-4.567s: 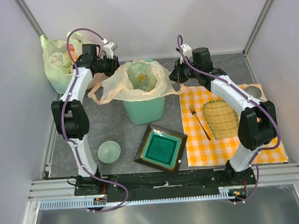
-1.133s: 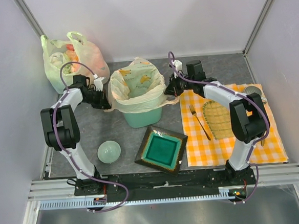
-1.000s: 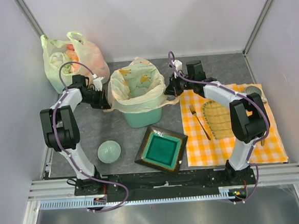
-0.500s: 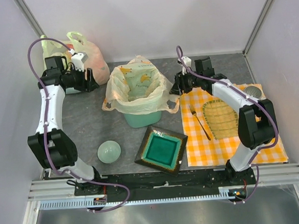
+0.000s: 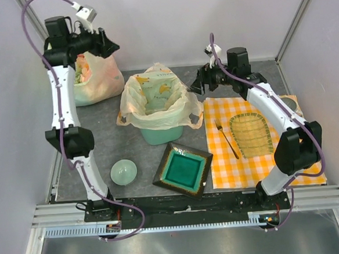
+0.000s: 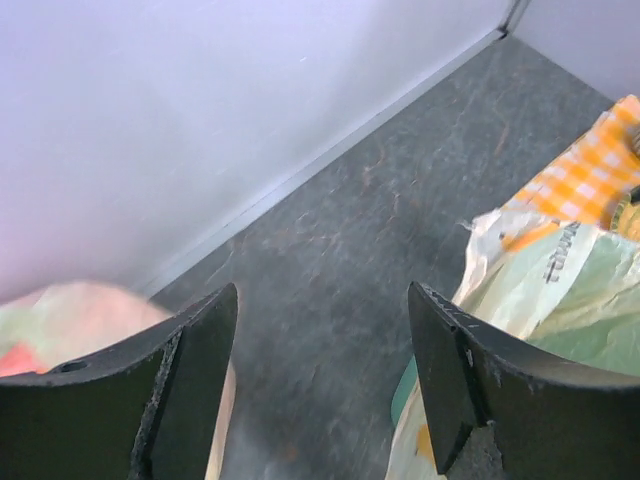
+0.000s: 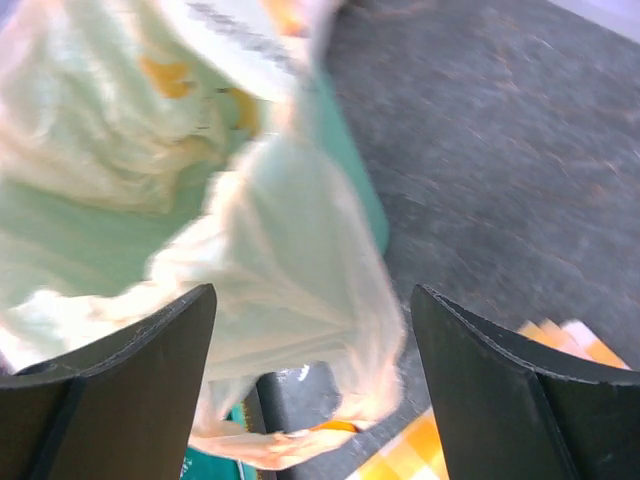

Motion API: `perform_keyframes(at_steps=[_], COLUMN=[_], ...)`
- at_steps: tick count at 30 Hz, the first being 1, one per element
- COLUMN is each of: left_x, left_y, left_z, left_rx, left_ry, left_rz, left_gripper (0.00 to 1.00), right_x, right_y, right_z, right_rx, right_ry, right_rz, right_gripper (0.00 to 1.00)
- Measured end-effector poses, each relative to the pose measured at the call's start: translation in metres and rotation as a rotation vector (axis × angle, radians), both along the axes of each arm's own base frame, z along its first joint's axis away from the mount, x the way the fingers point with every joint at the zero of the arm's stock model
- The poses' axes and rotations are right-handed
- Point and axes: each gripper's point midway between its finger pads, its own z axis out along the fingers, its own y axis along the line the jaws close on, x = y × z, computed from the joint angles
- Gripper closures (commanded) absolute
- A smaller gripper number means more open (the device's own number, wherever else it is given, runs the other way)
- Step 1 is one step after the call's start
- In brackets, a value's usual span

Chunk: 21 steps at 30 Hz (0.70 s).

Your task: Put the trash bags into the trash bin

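Note:
The trash bag (image 5: 156, 97), thin peach-cream plastic with yellow-orange prints, lines the mint-green trash bin (image 5: 165, 133), its rim draped over the bin's edge. Neither gripper touches it. My left gripper (image 5: 110, 48) hangs high at the back left, open and empty. The left wrist view shows that gripper (image 6: 325, 370) over bare floor, with the bag (image 6: 560, 290) to its right. My right gripper (image 5: 197, 85) is open just right of the bin. In the right wrist view it (image 7: 315, 380) looks down on the bag's draped edge (image 7: 280, 270) and the bin wall (image 7: 345, 140).
A stuffed yellow-green bag (image 5: 96, 80) stands in the back left corner under the left arm. A small pale green bowl (image 5: 124, 172) and a square teal dish (image 5: 183, 168) lie in front of the bin. An orange checked cloth (image 5: 259, 161) carries a fork (image 5: 225, 137) and a wicker basket (image 5: 250, 134).
Both grippers were shut at the bag's rim a second ago and have opened and let it go. The left arm has swung up to the back left; the right has backed off slightly.

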Motion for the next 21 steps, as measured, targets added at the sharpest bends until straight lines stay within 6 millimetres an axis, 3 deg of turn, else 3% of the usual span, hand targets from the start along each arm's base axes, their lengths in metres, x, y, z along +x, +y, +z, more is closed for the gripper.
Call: perform_keyframes(at_steps=[2,8,12,15,21], left_x=[0.011,0.01,0.009,0.014,0.022], left_y=[-0.022,-0.087,-0.099,-0.091,-0.073], left_z=[0.001,-0.048,-0.067,-0.068,-0.076], left_rx=[-0.017,-0.071,-0.1,-0.113,-0.134], left_ry=[-0.009,0.137,0.206,0.209,0.227], left_rz=[-0.041,-0.168,-0.181,-0.159,-0.114], left_gripper=[0.23,0.25,0.25,0.25,0.25], right_x=[-0.016,-0.069,-0.095,-0.108,-0.143], right_y=[0.016,0.079,0.105,0.123,0.144], right_z=[0.017,0.083,0.108,0.101,0.041], right_rx=[-0.023,-0.097,-0.145,-0.19,-0.341], right_ry=[-0.066,-0.337,-0.46,-0.479,-0.405], right_rz=[0.084,0.389,0.527,0.624,0.849], right_gripper=[0.14,0.14,0.15,0.16,0.17])
